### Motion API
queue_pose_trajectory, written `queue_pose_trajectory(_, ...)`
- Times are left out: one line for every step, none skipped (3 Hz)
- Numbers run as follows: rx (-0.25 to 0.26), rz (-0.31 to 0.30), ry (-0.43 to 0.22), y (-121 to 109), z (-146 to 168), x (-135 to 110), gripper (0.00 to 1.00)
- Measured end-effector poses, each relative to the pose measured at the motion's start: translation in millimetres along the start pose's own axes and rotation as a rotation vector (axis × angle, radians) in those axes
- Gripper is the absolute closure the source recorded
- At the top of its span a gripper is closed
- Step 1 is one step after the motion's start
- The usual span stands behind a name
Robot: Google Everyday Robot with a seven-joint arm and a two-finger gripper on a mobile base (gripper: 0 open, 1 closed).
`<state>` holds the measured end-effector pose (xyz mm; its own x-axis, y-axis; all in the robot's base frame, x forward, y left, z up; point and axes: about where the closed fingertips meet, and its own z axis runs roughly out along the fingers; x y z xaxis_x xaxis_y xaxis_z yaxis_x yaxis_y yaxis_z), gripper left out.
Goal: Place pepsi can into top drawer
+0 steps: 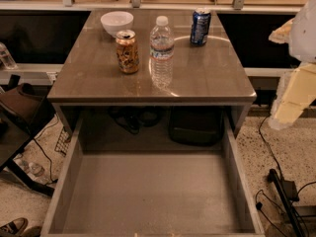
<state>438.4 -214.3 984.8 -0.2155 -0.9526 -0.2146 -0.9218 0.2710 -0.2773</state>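
Observation:
The pepsi can (pixel 200 27) is dark blue with a silver top and stands upright at the back right of the grey-brown tabletop. The top drawer (pixel 153 194) is pulled wide open below the table's front edge, and its flat bottom is bare. My gripper (pixel 291 100) shows as a pale cream shape at the right edge of the view, beside the table's right side and well clear of the can. It holds nothing that I can see.
A gold-brown can (pixel 128 51) and a clear water bottle (pixel 162 51) stand mid-table, with a white bowl (pixel 117 21) behind them. Dark bags sit under the table. Cables and a stand lie on the floor at right, a chair at left.

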Motion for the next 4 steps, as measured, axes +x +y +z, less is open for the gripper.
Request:
queue_pose_trajectory(0.024,0.006,-0.004,-7.4,-0.4,-0.3,0.00)
queue_pose_trajectory(0.111,0.056,-0.040,-60.4,6.4,4.8,0.00)
queue_pose_trajectory(0.266,0.250,-0.183,-152.9,18.1,38.9,0.00)
queue_pose_trajectory(0.399,0.378,-0.311,-213.0,21.6,65.8,0.00)
